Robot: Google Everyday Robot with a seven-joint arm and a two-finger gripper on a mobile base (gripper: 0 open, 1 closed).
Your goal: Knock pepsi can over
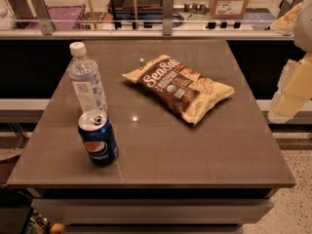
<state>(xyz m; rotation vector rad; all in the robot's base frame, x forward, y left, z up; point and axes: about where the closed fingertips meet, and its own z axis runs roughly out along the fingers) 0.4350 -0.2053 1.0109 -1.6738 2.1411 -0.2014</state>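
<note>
Pepsi can [98, 139] upright, front-left corner of desk [195, 145]; light, tippy, so shove near its rim. Gripper [292, 94] beyond right edge, fully open.

Single camera looked down from front, fairly near, across table [204, 150] toward back counter [122, 33]; gripper [285, 106] hung at right edge.
</note>
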